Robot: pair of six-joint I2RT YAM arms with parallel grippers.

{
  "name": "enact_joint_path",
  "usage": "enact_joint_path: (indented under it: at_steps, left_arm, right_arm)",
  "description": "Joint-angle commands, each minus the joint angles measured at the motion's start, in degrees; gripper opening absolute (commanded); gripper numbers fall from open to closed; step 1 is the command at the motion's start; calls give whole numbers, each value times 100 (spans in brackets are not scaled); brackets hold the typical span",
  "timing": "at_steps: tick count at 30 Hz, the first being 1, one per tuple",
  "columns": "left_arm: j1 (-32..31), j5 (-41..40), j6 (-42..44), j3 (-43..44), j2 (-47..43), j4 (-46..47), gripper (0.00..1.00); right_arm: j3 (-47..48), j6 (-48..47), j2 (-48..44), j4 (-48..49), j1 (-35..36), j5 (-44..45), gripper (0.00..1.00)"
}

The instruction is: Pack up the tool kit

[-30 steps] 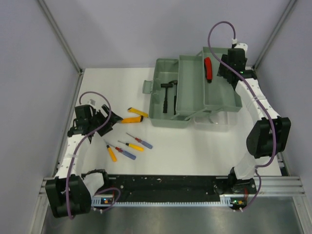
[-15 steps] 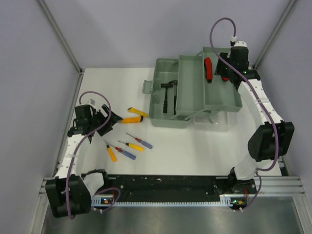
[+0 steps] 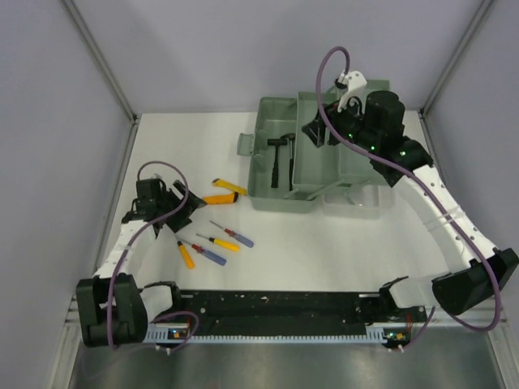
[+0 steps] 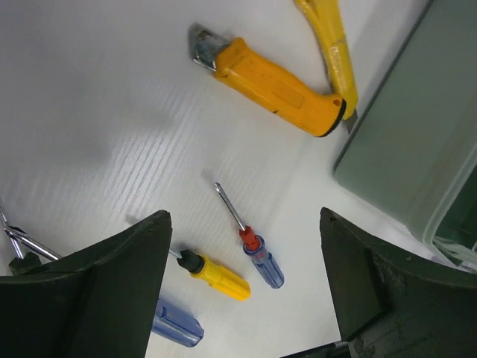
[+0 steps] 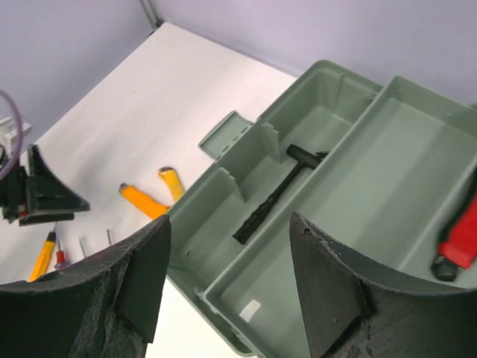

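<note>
Left claw (image 4: 242,216): wide open, holding nothing. It hangs over the loose tools on the left of the surface (image 3: 324,259).

Right claw (image 5: 229,220): only partly open and empty. You've got it up over the toolbox (image 3: 272,194), looking down into the box.

Toolbox: green, open, far side of the surface, right of centre. The lift-out tray (image 5: 350,216) sits in it on the right.
- Black hammer (image 5: 276,198) lies in the base compartment, just left of the tray.
- Red-handled tool (image 5: 458,239) lies in the tray at its right end. Can't tell what type it is.

Not packed, all on the surface left of the box:
- Orange utility knife (image 4: 272,86), near the box's front-left corner.
- Yellow-handled tool (image 4: 332,45), its end meeting the knife's end close to the box wall. Type unclear.
- Blue-handled screwdriver (image 4: 262,262) with a red collar, nearer you than the knife.
- Yellow-handled screwdriver (image 4: 220,280), just beside it and roughly parallel.
- Second blue-handled screwdriver (image 3: 214,257), next one to the left.
- Orange-handled screwdriver (image 3: 186,257), leftmost, closest to the left arm.

In the wrist view the first blue-handled screwdriver's shaft lies in the gap between the left claw's fingers. The claw sits above the shaft, apart from it.
</note>
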Motion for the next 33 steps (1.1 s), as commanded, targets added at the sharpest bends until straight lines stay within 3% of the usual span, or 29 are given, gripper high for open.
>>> enact_joint_path:
  at_steps: [1,7,17,26,29,33]
  left_arm:
    - [-346,-814,-926,6,439,695,83]
    - [-611,-1501,-1393,919,1678,521,80]
    - [-1199,-1906,-1587,1984,3094,2,75]
    - [-1375,-2038,-2175,2116,3631,-534,71]
    - [-1375,-2423,-2412,2379,3815,-797,65]
    - [-1384,-3100,-2703,2459,3912,-1159,66]
  right_arm:
    - [-272,-154,-20,350,476,-134,64]
    - [-632,-76,-186,376,855,25,64]
    - [-1511,153,-969,578,873,130,64]
    - [-1924,250,-1259,649,873,350,64]
    - [-2012,311,-1347,658,873,420,64]
    - [-2144,382,-1557,649,882,587,64]
